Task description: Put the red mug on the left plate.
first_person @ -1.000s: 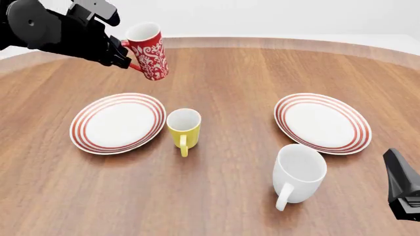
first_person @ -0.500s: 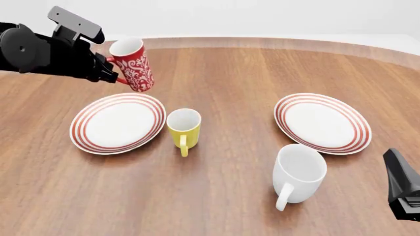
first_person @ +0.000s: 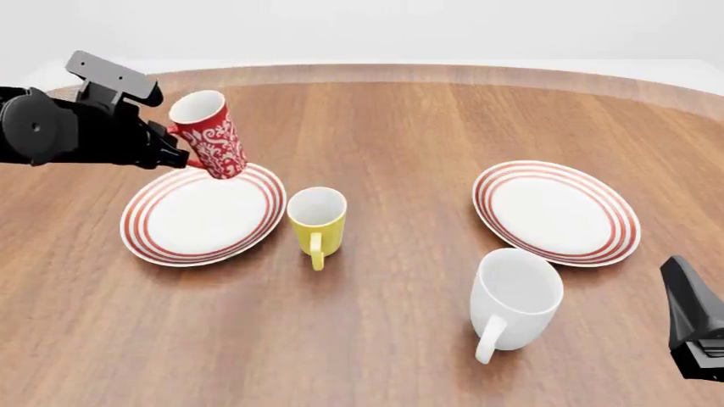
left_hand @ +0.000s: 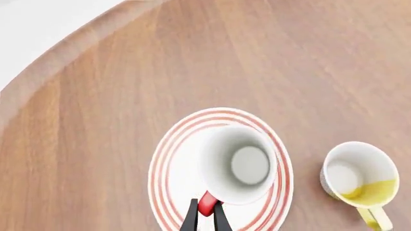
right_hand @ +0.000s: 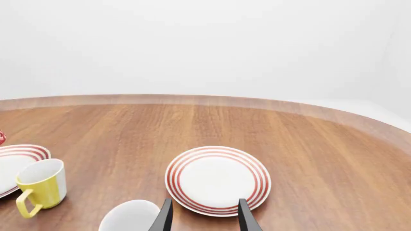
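Mug (first_person: 209,133), red, tilted, held by its handle in left tool (first_person: 179,154), above the 12 o'clock rim of left plate (first_person: 158,246). Right tool (right_hand: 204,219) wide apart, holding nothing.

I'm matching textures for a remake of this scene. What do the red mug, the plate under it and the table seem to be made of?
The red mug looks like glazed ceramic: smooth white inside, printed floral outside. The left plate seems the same, matte-white with thin red painted rings. The table looks like wood with a satin finish, going by its streaked brown grain. All are renders, so this is appearance only.
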You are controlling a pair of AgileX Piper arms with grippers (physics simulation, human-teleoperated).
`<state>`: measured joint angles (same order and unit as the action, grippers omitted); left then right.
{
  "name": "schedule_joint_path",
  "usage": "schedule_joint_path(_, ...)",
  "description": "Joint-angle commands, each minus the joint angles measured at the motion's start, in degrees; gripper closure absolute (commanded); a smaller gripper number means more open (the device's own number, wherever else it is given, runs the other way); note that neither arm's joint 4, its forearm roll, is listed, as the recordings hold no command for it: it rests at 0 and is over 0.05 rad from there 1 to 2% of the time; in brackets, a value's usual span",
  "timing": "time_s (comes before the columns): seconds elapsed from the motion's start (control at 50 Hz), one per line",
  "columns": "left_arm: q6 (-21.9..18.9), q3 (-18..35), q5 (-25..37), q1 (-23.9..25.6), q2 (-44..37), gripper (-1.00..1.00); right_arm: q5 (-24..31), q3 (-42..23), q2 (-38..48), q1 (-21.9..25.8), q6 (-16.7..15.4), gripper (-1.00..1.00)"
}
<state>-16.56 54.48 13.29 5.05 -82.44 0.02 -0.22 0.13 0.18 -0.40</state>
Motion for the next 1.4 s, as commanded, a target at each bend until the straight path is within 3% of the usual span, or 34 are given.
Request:
schedule_joint_path(0.02, 0.47, -4.71, -3.23, -1.62, 1.27, 1.0, 0.0, 0.0, 0.0, 0.01, 0.0, -1.0)
schedule_joint_path(0.32, 0.68, -9.55, -7.93, -3.63, 0.65, 1.0, 0.0, 0.0, 0.0, 0.0, 0.0, -1.0)
schedule_joint_path(0.7, -0.52, -7.65, -9.94, -8.64, -2.36, 1.0, 0.01, 0.0, 0.0, 0.0, 0.0, -1.0)
schedule_joint_path(0.96, 0.83, -9.42, -13.26, -8.17, -4.82, 1.0, 0.01, 0.0, 0.0, 0.0, 0.0, -1.0)
schedule_joint_path(1.4, -0.43, -11.5, -18.82, -8.46, -11.2, 1.0, -0.01, 0.0, 0.0, 0.0, -0.01, -1.0)
